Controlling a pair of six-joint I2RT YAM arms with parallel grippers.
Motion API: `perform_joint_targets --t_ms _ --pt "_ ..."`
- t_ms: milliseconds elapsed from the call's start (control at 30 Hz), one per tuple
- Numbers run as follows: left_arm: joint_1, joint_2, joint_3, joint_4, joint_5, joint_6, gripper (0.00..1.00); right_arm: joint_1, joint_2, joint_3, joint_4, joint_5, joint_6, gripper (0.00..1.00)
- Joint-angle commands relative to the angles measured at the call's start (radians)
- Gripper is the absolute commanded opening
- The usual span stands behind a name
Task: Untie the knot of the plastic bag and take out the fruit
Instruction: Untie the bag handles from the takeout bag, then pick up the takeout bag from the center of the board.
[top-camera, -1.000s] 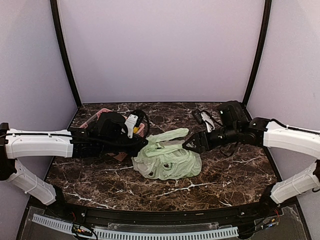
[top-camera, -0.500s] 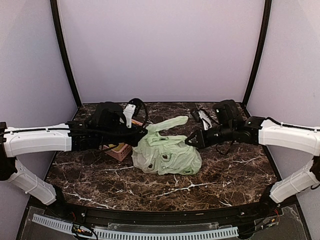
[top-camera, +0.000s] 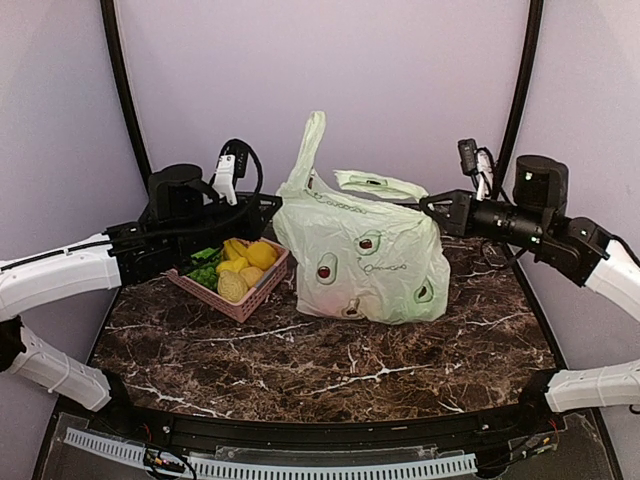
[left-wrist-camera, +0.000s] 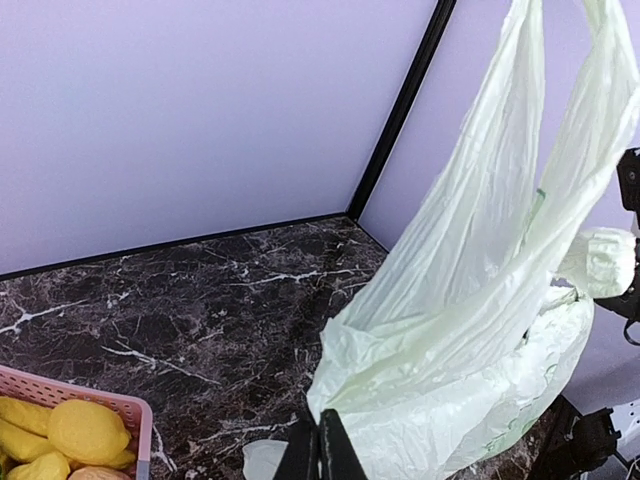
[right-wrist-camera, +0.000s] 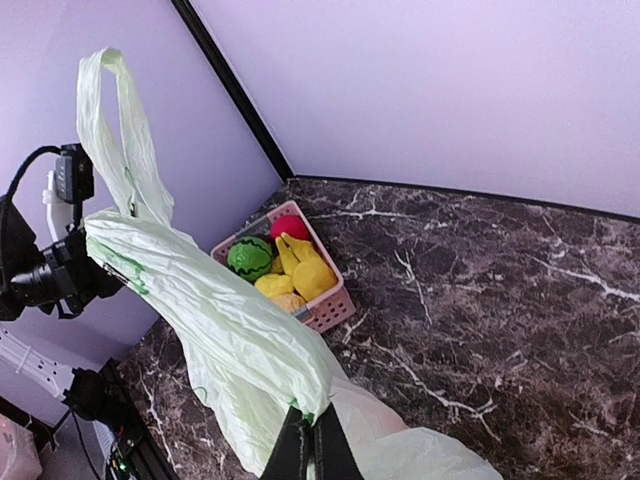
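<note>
Left gripper (top-camera: 272, 208): raised since a second ago, clenched on the left rim of the bag (top-camera: 365, 262).
Basket (top-camera: 262, 292): toward the far-left corner.
Bag: held upright mid-bench, fruit hidden inside.
Right gripper (top-camera: 432, 204): clenched on the right rim; the mouth is best pulled apart evenly.

Right gripper (right-wrist-camera: 308, 425) pinches the plastic bag (right-wrist-camera: 230, 320) — pink basket (right-wrist-camera: 328, 311) beyond.

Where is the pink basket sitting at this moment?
In the top view the pink basket stands on the left half of the marble table, just left of the lifted plastic bag. The right wrist view shows it behind the bag.
</note>
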Motion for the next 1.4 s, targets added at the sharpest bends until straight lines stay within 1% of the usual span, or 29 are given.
perform_joint_targets --t_ms 0,100,233,333,433,500,567,600,633,700,733,767,833,867,900,933,967,1000,1033,1067,1133,1233,1267,1367 --pt "0.017 -0.02 -0.121 0.106 0.071 -0.021 0.01 -0.007 -0.019 -0.17 0.05 0.003 0.052 0.0" --pt "0.018 -0.024 -0.186 0.113 0.086 -0.039 0.01 -0.008 -0.047 -0.283 0.119 -0.024 0.098 0.0" --pt "0.02 -0.062 -0.26 0.037 0.022 -0.056 0.01 -0.007 -0.078 -0.38 0.189 -0.055 0.144 0.0" --pt "0.024 -0.111 -0.291 -0.015 -0.001 -0.058 0.01 -0.008 -0.084 -0.408 0.222 -0.091 0.148 0.0" --pt "0.025 -0.151 -0.29 -0.093 -0.022 -0.052 0.01 -0.007 -0.075 -0.405 0.23 -0.114 0.134 0.0" --pt "0.026 -0.181 -0.28 -0.139 -0.043 -0.047 0.04 -0.007 -0.069 -0.4 0.235 -0.126 0.124 0.0" --pt "0.026 -0.215 -0.253 -0.184 -0.057 -0.043 0.1 -0.007 -0.063 -0.397 0.245 -0.139 0.119 0.0" --pt "0.027 -0.222 -0.244 -0.196 -0.056 -0.04 0.14 -0.007 -0.061 -0.395 0.252 -0.153 0.116 0.0" --pt "0.027 -0.228 -0.219 -0.219 -0.053 -0.034 0.16 -0.007 -0.057 -0.394 0.257 -0.166 0.114 0.0" --pt "0.028 -0.22 -0.166 -0.253 -0.029 -0.023 0.23 -0.008 -0.044 -0.392 0.258 -0.191 0.109 0.0" --pt "0.028 -0.213 -0.144 -0.264 -0.004 -0.02 0.3 -0.007 -0.037 -0.39 0.282 -0.2 0.107 0.0" --pt "0.028 -0.193 -0.099 -0.282 0.022 -0.014 0.34 -0.007 -0.03 -0.386 0.285 -0.209 0.105 0.0" --pt "0.028 -0.147 -0.029 -0.31 0.066 -0.008 0.48 -0.007 -0.017 -0.379 0.286 -0.222 0.101 0.0" --pt "0.028 -0.129 -0.005 -0.33 0.08 -0.006 0.52 -0.007 -0.01 -0.376 0.287 -0.228 0.099 0.0" --pt "0.028 -0.086 0.05 -0.343 0.103 -0.003 0.58 -0.006 -0.006 -0.374 0.288 -0.23 0.097 0.0" --pt "0.028 -0.033 0.108 -0.374 0.127 -0.002 0.61 -0.006 -0.005 -0.374 0.289 -0.232 0.096 0.0" --pt "0.028 -0.008 0.136 -0.39 0.155 -0.001 0.66 -0.006 -0.006 -0.373 0.29 -0.233 0.093 0.0" --pt "0.028 0.046 0.194 -0.429 0.161 -0.003 0.69 -0.007 -0.008 -0.374 0.293 -0.231 0.093 0.0" --pt "0.028 0.072 0.219 -0.445 0.162 -0.005 0.73 -0.006 -0.016 -0.377 0.298 -0.229 0.091 0.0" --pt "0.032 0.116 0.262 -0.471 0.16 -0.008 0.74 -0.006 -0.022 -0.381 0.302 -0.23 0.089 0.0" --pt "0.05 0.17 0.304 -0.487 0.165 -0.027 0.79 -0.006 -0.043 -0.389 0.308 -0.233 0.083 0.0" --pt "0.096 0.222 0.324 -0.461 0.264 -0.08 0.85 -0.007 -0.061 -0.398 0.308 -0.239 0.074 0.0" --pt "0.117 0.246 0.325 -0.432 0.318 -0.106 0.86 -0.006 -0.064 -0.401 0.306 -0.241 0.073 0.0" --pt "0.149 0.293 0.336 -0.389 0.392 -0.144 0.88 -0.006 -0.064 -0.401 0.297 -0.244 0.069 0.0"
